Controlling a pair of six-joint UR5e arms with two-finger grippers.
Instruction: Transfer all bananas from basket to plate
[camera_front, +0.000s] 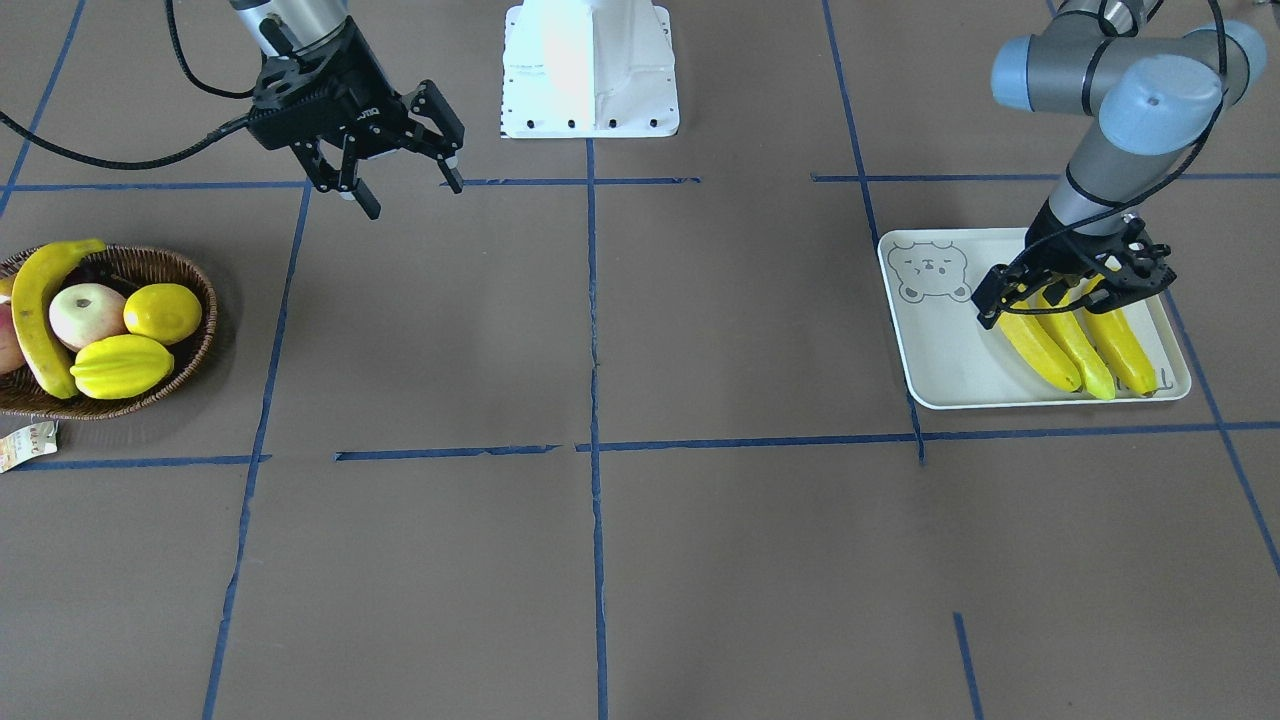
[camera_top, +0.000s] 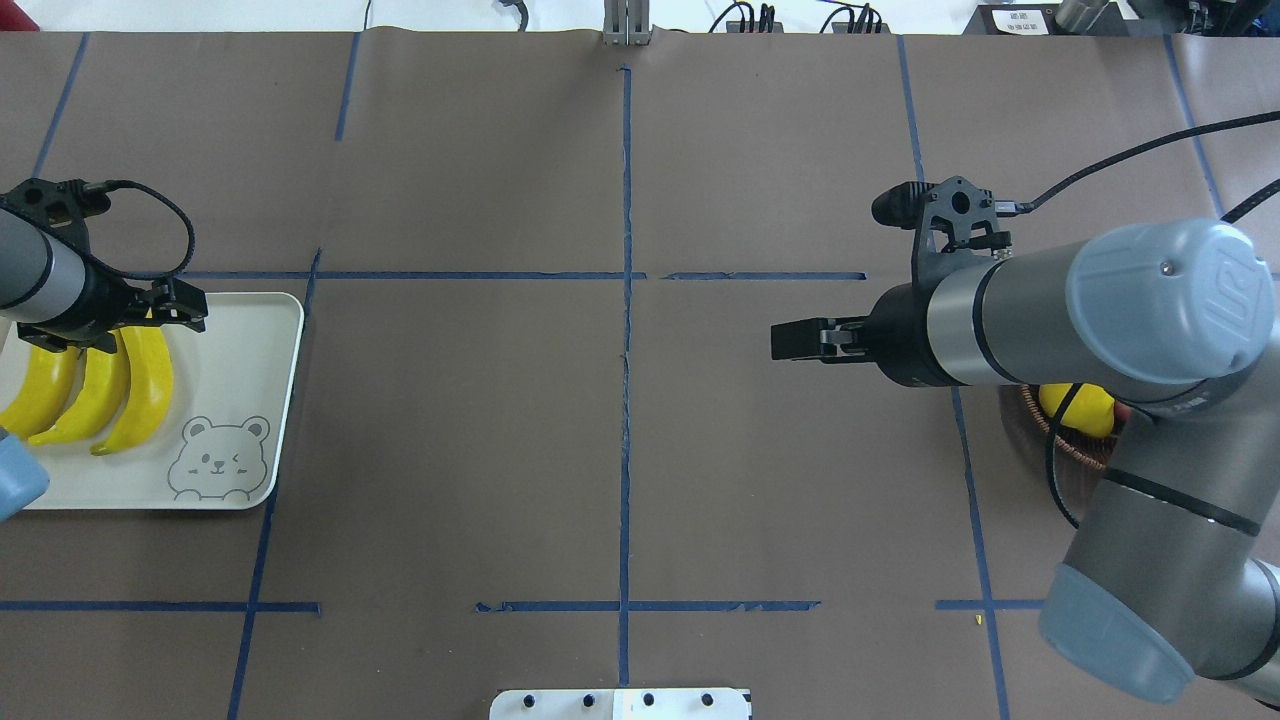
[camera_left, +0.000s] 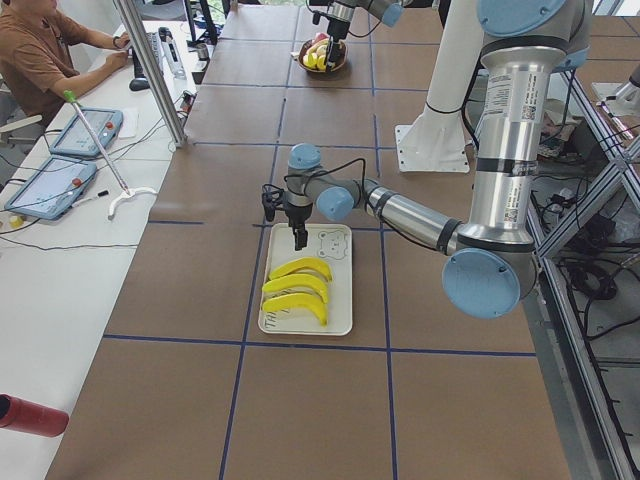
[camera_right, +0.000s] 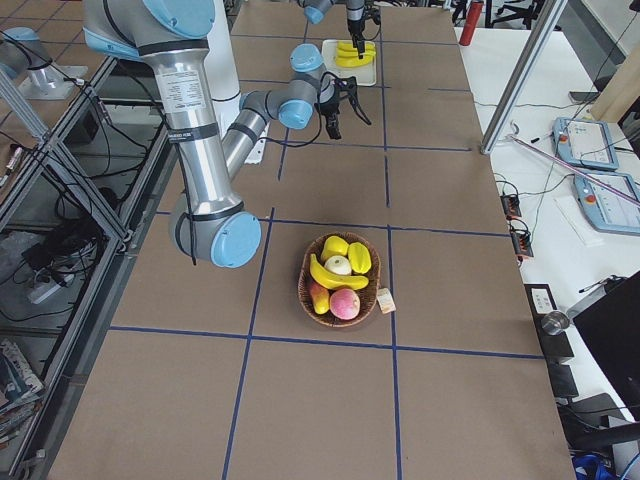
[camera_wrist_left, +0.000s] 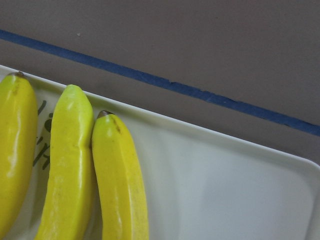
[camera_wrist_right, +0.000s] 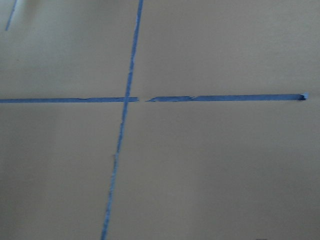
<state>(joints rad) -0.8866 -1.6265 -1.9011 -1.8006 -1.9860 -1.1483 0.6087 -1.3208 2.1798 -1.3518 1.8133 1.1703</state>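
Observation:
Three bananas (camera_front: 1075, 345) lie side by side on the white bear-face plate (camera_front: 940, 340). They also show in the left wrist view (camera_wrist_left: 120, 180) and the overhead view (camera_top: 95, 390). My left gripper (camera_front: 1078, 298) hovers just over their stem ends, open and empty. One banana (camera_front: 35, 310) lies across the middle of the wicker basket (camera_front: 150, 400) at the other end of the table. My right gripper (camera_front: 405, 185) is open and empty. It hangs in the air between the basket and the robot base.
The basket also holds a lemon (camera_front: 162, 312), a starfruit (camera_front: 122, 367) and a pale apple (camera_front: 85, 312). A paper tag (camera_front: 25, 445) lies beside it. In the overhead view my right arm hides most of the basket (camera_top: 1030, 430). The robot base (camera_front: 590, 70) is at the table's back middle.

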